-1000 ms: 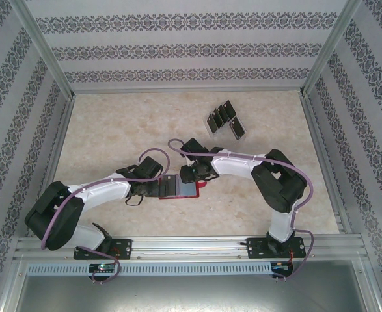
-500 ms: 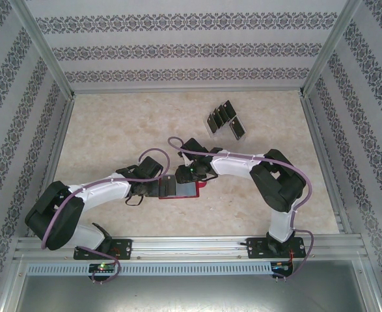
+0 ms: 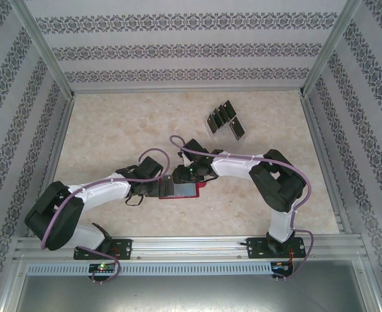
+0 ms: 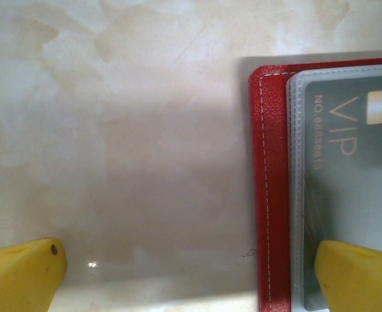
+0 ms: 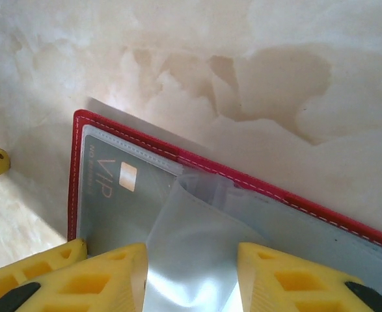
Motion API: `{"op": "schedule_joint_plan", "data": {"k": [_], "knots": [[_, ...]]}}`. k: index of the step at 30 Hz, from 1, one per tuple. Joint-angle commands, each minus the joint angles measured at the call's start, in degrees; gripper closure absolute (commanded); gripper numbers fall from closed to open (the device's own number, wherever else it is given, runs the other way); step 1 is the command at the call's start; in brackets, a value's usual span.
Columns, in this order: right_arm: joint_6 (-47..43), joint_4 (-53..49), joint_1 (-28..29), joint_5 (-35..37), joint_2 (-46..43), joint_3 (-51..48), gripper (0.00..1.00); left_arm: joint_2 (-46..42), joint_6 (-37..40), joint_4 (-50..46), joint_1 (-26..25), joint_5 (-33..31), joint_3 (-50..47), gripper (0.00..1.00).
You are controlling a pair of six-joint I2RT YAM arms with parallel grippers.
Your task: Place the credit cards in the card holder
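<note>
Card holder (image 3: 185, 191) lies open on the table (image 3: 112, 130) between the two arms, long axis left to right in the top view, one VIP card (image 4: 347, 162) already sleeved. Your left gripper (image 4: 191, 276) is spread wide, one finger over the wallet's left end, the other over bare table. Your right gripper (image 5: 192, 273) stands partly apart astride a lifted clear leaf (image 5: 191, 247); no pinch evident. The remaining credit cards (image 3: 224, 116) sit well apart, up and to the right of the wallet. The right arm is nearer, with bare table between. Judgement: fetch with the right, keeping clear of the far wall rail.
</note>
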Motion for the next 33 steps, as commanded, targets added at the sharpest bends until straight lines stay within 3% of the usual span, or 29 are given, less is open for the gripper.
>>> {"op": "schedule_joint_plan", "data": {"k": [1, 20, 33], "knots": [[1.71, 1.26, 0.64, -1.89, -1.55, -0.79, 0.59, -0.74, -0.5, -0.07, -0.42, -0.86, -1.88, 0.0], [5.28, 3.53, 1.84, -3.91, -1.31, 0.31, 0.59, -15.82, -4.7, -2.69, -0.36, -6.81, -3.96, 0.0], [6.4, 3.48, 3.3, -3.66, 0.53, 2.16, 0.59, -19.63, -0.06, 5.98, -1.44, 2.15, -8.08, 0.0]]}}
